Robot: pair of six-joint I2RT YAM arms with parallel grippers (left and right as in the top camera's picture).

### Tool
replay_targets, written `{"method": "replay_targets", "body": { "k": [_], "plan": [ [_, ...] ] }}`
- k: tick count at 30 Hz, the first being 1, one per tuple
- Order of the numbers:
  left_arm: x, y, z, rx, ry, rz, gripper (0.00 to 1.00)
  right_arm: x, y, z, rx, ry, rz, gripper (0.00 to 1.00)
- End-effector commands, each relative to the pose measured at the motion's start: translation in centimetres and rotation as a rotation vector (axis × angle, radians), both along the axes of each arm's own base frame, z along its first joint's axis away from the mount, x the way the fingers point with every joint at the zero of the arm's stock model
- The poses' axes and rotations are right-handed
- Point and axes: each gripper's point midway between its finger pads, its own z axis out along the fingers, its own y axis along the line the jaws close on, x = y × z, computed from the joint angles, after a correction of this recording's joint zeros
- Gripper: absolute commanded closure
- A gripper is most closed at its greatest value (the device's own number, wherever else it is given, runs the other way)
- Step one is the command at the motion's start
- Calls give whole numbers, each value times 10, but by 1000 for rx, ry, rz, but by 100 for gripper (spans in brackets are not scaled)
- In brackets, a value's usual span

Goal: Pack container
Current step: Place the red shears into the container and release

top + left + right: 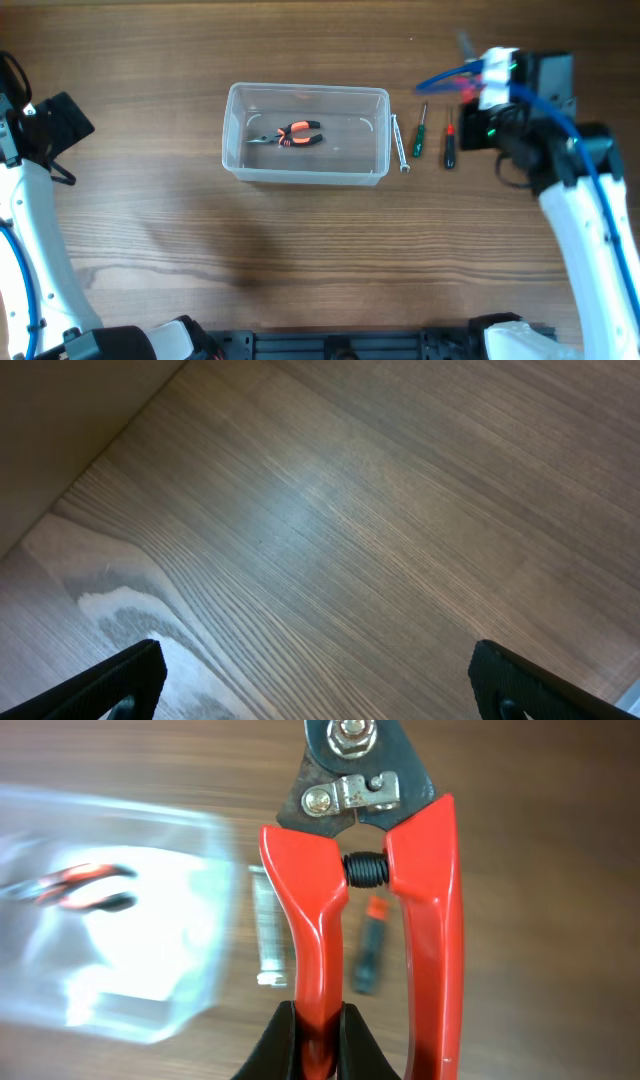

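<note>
L gripper (320, 685), far left of the table (150, 250): fingers spread wide, bare wood between them, nothing held. Well clear of the work, so no need to bring it in.

Centre: the container (305, 133) sits upright, open side up, and clear enough to read through. Small orange-and-black pliers (297, 134) lie on its floor near the middle. Free floor shows on both sides of them.

Just outside the tub's right wall lies a slim silver tool (399, 143) (touching the wall or only beside it, can't tell). Then a green screwdriver (420, 131), then a red-and-black screwdriver (450, 140), all parallel and a little apart.

Far right: R gripper (312, 1042) is pinched onto one handle of the red-handled cutters (425, 940). The other handle hangs free, the spring shows between them, and the head points away from the wrist cam.

Step in hand, as I read it: carry the cutters to the tub. To do it well:
- Travel high enough to pass over the three loose tools and the rim.
- Grip is on one handle only, so the tool may pivot; move smoothly, no jerks.
- Aim for bare floor beside the pliers, w/ the cutters' length along the tub's long side.
- Go low inside before opening, so nothing bounces or shoves the light tub.
</note>
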Motion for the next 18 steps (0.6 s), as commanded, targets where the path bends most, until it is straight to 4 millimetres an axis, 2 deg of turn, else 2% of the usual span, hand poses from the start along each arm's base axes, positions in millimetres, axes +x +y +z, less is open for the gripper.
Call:
{"method": "replay_targets", "body": {
  "k": [1, 3, 5, 7, 9, 11, 12, 13, 15, 18],
  "plan": [
    [1, 1, -1, -8, -6, 9, 0, -21, 68, 28, -29, -111, 313, 96],
    [1, 1, -1, -8, -6, 9, 0, -29, 124, 30, -106, -190, 578, 96],
    [1, 1, -1, -8, -6, 9, 0, -21, 153, 23, -159, -239, 704, 96],
    [1, 1, -1, -8, -6, 9, 0, -5, 171, 2, -215, -243, 788, 96],
    [1, 1, -1, -8, -6, 9, 0, 17, 185, -45, -300, -193, 889, 96],
    [1, 1, -1, -8, -6, 9, 0, 28, 189, -89, -402, -139, 1007, 96],
    [1, 1, -1, -8, -6, 9, 0, 37, 184, -123, -509, -89, 1079, 96],
    [1, 1, -1, -8, -6, 9, 0, 45, 177, -142, -592, -56, 1094, 96],
    [1, 1, -1, -8, -6, 9, 0, 58, 163, -172, -726, -4, 1125, 96],
    [1, 1, -1, -8, -6, 9, 0, 62, 149, -197, -803, 57, 1171, 96]
  ]
}}
